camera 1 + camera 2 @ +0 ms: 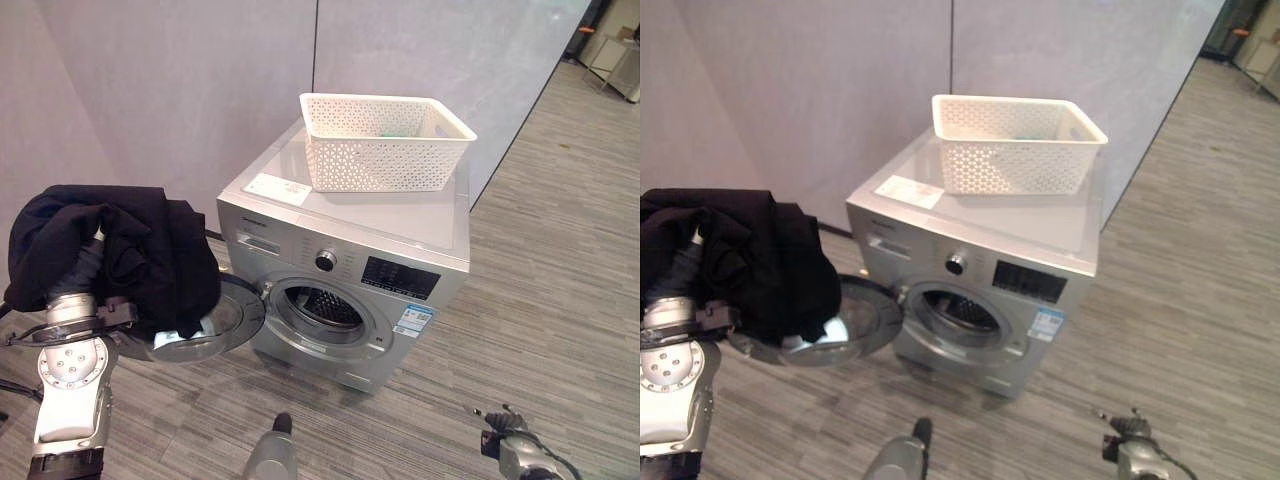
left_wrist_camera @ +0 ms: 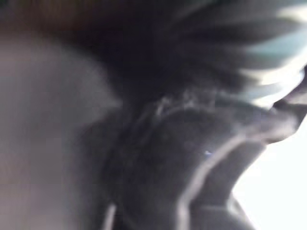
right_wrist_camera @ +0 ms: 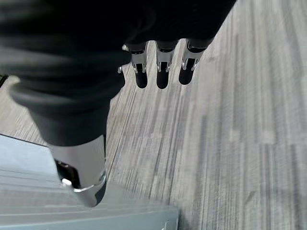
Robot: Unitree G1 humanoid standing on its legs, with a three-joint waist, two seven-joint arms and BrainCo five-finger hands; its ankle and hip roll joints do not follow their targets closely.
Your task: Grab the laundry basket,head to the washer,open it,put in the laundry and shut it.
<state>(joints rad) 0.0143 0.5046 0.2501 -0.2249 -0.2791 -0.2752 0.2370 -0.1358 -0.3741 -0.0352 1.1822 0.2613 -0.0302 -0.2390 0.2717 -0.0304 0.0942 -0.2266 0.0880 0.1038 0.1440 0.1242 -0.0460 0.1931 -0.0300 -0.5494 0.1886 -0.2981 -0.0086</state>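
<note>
One bundle of dark laundry hangs over the raised left hand in the left eye view, left of the washer; its door stands swung open beside the bundle, the drum mouth bare. The basket sits on the washer's top. The right eye view shows open floor to the right. The left wrist view shows blurred shapes only, so I cannot tell how those fingers sit. In the right wrist view, the right hand hangs over the floor, fingers straight and relaxed, holding nothing. Loading seems in hand; next the bundle must clear the door's edge and go rightward into the drum.
</note>
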